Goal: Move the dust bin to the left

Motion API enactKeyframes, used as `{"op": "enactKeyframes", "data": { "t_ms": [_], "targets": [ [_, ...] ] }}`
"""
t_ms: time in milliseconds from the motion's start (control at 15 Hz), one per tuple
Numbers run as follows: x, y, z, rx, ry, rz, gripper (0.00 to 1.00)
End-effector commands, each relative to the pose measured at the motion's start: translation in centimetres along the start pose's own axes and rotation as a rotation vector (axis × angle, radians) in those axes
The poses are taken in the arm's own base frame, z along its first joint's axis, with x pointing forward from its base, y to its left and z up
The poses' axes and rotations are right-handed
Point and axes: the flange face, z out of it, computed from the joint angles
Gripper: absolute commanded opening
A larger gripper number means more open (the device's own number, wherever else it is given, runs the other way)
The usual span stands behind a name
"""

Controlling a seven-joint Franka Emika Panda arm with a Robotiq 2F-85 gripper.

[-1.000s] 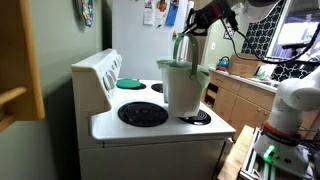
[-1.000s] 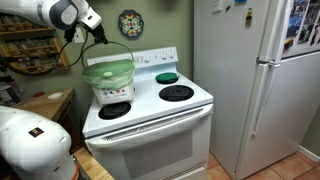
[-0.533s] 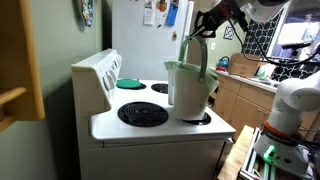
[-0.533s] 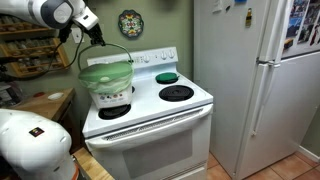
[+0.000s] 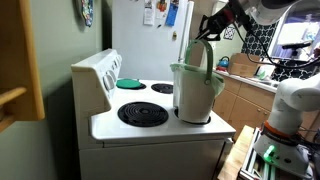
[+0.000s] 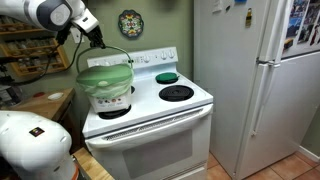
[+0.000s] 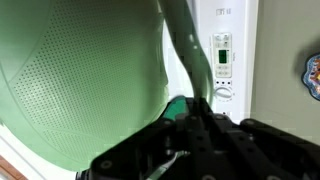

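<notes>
The dust bin [image 5: 196, 95] is pale grey-white with a light green rim and a thin bail handle. It hangs over the stove's front burner in both exterior views [image 6: 104, 85]. My gripper [image 5: 207, 30] is shut on the top of the handle, also seen in an exterior view [image 6: 98, 40]. In the wrist view the green lid [image 7: 80, 80] fills the left side and the handle [image 7: 185, 50] runs down into my dark fingers [image 7: 195, 125].
White stove [image 6: 150, 110] with black burners [image 5: 142, 114]. A flat teal round dish [image 6: 166, 77] sits on a rear burner. The stove's control panel [image 5: 98, 75] is at the back. A white fridge [image 6: 255, 70] stands beside the stove. Wooden counter and cabinets [image 5: 240, 95] are nearby.
My gripper has carried the dust bin sideways across the front of the stove and slightly lower, toward the stove's edge.
</notes>
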Motion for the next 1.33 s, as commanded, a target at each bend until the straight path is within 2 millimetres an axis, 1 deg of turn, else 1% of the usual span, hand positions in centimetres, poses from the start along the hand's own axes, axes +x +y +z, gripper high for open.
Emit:
{"op": "enactKeyframes", "data": {
  "t_ms": [0, 200, 400, 600, 800, 867, 933, 1000, 1267],
  "targets": [
    [0.12, 1.07, -0.73, 0.017, -0.026, 0.025, 0.04],
    [0.21, 1.52, -0.76, 0.013, -0.040, 0.033, 0.03],
    [0.20, 1.31, -1.36, 0.015, -0.038, 0.015, 0.03],
    [0.15, 0.94, -1.24, 0.016, -0.041, -0.022, 0.03],
    [0.01, 1.14, -0.94, 0.010, -0.053, -0.034, 0.03],
    [-0.06, 1.27, -0.76, 0.006, -0.058, -0.034, 0.12],
    [-0.09, 1.35, -0.69, 0.004, -0.061, -0.033, 0.32],
    [-0.08, 1.40, -0.71, 0.007, -0.061, -0.029, 0.38],
    [0.26, 1.41, -1.05, 0.014, -0.058, -0.021, 0.69]
  ]
}}
